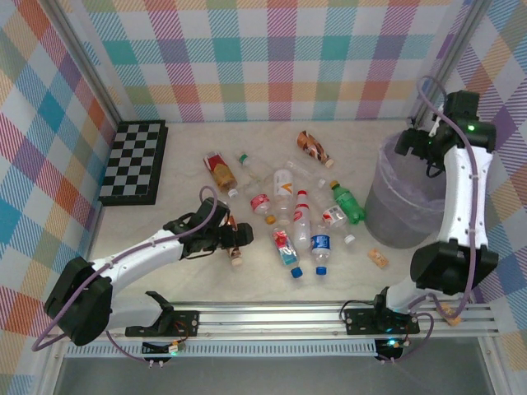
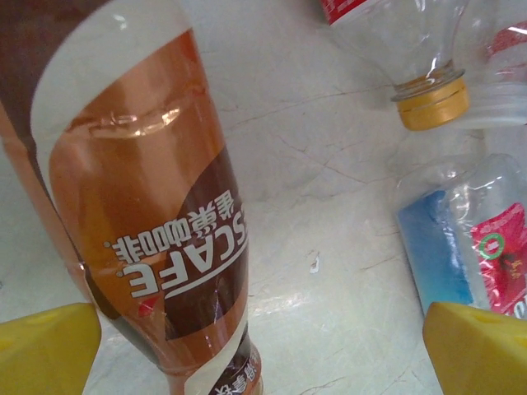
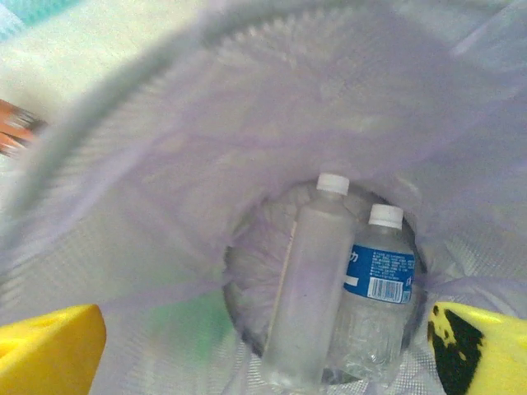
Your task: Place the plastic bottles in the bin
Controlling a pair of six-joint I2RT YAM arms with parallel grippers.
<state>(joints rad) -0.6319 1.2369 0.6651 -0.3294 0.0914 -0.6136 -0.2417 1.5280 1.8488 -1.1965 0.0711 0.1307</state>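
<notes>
The left gripper (image 1: pixel 238 239), fingers spread, lies beside smooth plastic bottles (image 1: pixel 302 216) strewn on the pale marbled table (image 1: pixel 206 136); its wrist view shows a glossy brown-wrapped bottle (image 2: pixel 156 206) between yellow pads (image 2: pixel 45 350); the right gripper (image 3: pixel 265 350), spread wide, hangs above two clear capped bottles (image 3: pixel 309 288) inside the crinkly purple-lined bin (image 3: pixel 123 164).

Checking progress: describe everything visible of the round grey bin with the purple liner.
The round grey translucent bin stands upright on the right, lined with a pale purple bag folded over its rim. At its bottom rest two clear white-capped bottles side by side, one frosted, one blue-labelled. The open right gripper hovers above it.
</notes>
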